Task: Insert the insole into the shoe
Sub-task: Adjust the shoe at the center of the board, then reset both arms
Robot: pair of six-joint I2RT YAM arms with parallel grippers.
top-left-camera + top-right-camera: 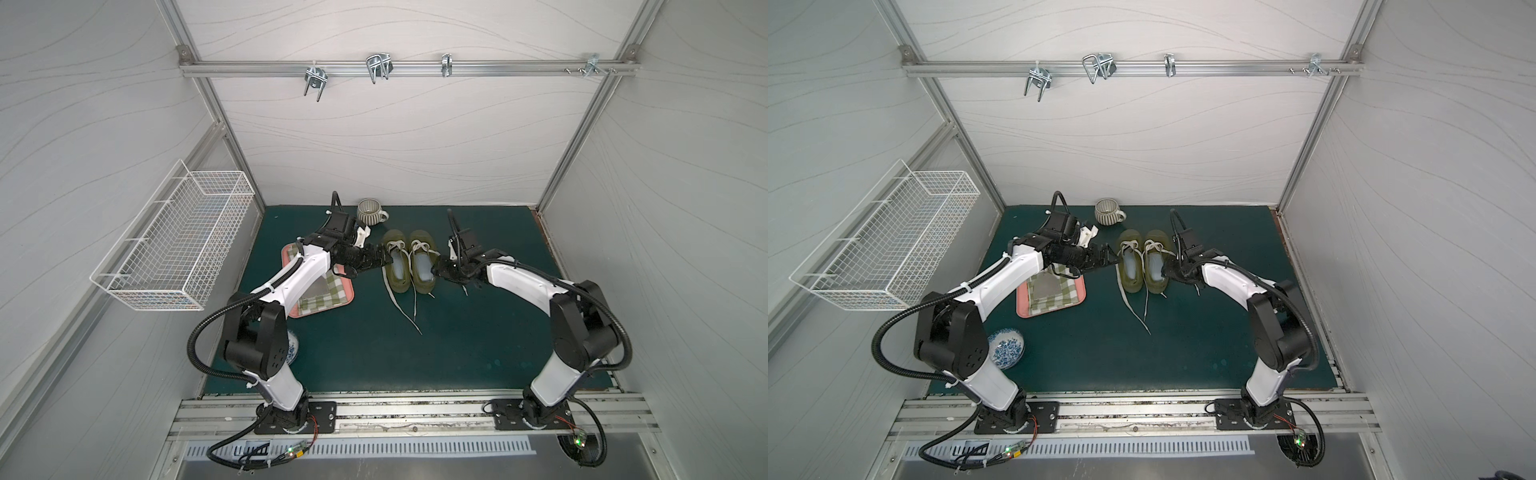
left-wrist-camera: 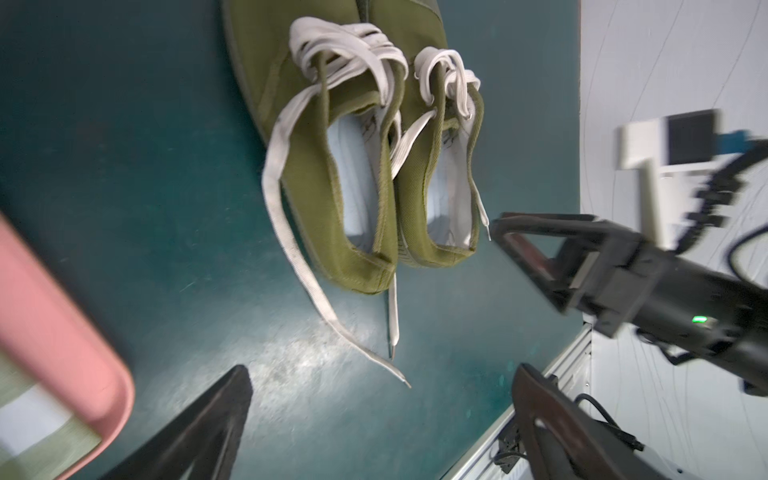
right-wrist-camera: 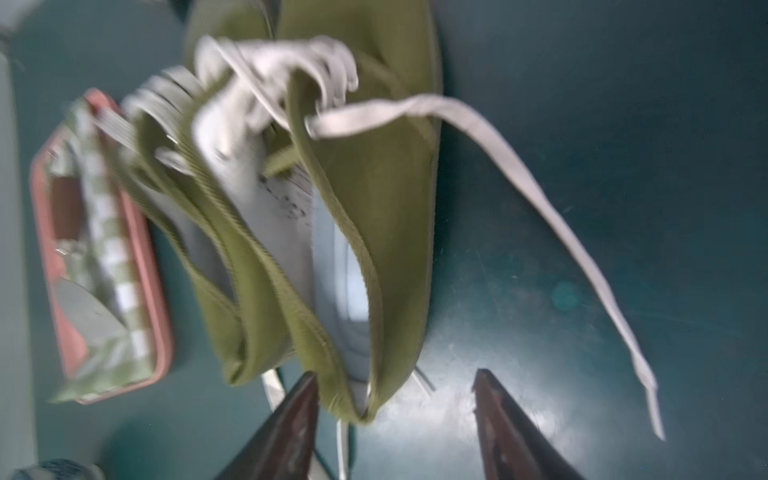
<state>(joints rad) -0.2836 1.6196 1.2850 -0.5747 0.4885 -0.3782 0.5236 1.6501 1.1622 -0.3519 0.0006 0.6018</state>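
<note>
Pale grey walls [image 1: 395,137] enclose a dark green bench [image 1: 374,353]; a white wire basket [image 1: 174,249] hangs left of the jaws.

The place is a robotics lab test cell: white panel walls [image 1: 395,145] in an aluminium frame [image 1: 519,66] enclose a green mat [image 1: 353,353], the left arm [image 1: 299,274] and right arm [image 1: 519,282] are bolted to a slotted base rail [image 1: 415,409], and a wire basket [image 1: 174,245] and metal hooks [image 1: 378,68] hang from the frame and walls.
</note>
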